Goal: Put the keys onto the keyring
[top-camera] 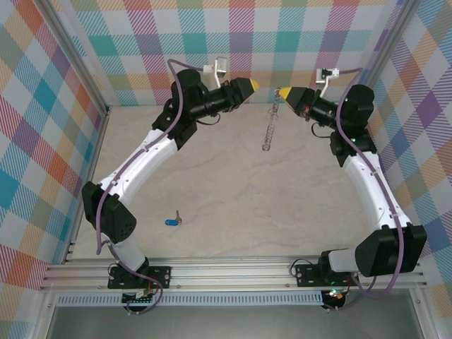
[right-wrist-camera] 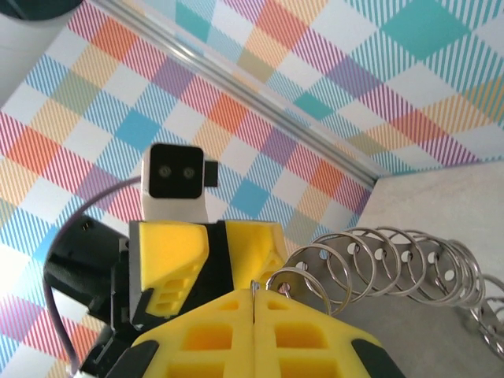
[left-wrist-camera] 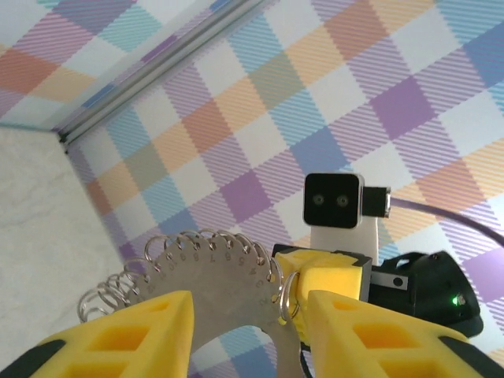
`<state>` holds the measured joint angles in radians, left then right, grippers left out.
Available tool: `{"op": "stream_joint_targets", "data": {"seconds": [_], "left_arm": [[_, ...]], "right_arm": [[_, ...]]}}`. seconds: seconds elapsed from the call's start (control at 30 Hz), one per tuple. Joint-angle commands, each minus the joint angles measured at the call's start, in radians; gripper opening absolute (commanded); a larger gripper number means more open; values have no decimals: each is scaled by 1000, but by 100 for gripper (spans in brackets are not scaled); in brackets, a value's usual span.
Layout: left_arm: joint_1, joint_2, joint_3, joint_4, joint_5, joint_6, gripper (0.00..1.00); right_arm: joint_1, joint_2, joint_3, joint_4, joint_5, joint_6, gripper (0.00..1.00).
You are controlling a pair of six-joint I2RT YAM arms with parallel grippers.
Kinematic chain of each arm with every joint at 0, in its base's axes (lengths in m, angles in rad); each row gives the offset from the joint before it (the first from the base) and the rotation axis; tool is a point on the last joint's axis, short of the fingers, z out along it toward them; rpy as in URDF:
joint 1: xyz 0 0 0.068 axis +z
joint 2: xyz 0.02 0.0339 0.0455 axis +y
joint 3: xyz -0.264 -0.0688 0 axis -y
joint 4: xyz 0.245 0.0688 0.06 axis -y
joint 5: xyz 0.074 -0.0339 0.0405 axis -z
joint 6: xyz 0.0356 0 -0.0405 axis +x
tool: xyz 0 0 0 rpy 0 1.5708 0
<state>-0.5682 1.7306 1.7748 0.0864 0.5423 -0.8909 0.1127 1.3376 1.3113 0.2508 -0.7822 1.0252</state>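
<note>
Two claws meet at the keyring [top-camera: 269, 131], which stands out as a thin grey, bumpy line above the pale table [top-camera: 226, 183] in the overhead view. Up close, the left wrist camera shows the keyring [left-wrist-camera: 213, 276] as a flat, curved plate of dull silver metal. Small numbers are stamped along its arc, and a row of holes near the edge each carries a wire split ring. The rings stand close together and overlap like the coils of a spring, which gives the bumpy outline. From the right wrist camera the same rings [right-wrist-camera: 378, 260] fan out in a shiny row, each threaded through its own hole.

At the keyring's far end the right claw [top-camera: 281, 92] has its yellow fingers pressed together, with a thin sliver of the metal pinched between them. On the other side of that end is the left claw [top-camera: 252, 85]. Its fingers [left-wrist-camera: 134, 335] are apart but still short of the plate.

Well apart from the keyring, toward the left arm's base, the key [top-camera: 172, 221] lies flat on the table. It is tiny, with a blue head and a short silver blade.
</note>
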Motion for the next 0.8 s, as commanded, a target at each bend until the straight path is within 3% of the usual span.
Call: {"op": "stream_joint_targets", "data": {"seconds": [0.0, 0.77], "left_arm": [[-18, -22, -7, 143, -36, -90, 39], [-85, 71, 59, 229, -59, -154, 30]], "right_arm": [[5, -41, -5, 136, 77, 60, 0], [38, -12, -7, 191, 104, 130, 0]]}}
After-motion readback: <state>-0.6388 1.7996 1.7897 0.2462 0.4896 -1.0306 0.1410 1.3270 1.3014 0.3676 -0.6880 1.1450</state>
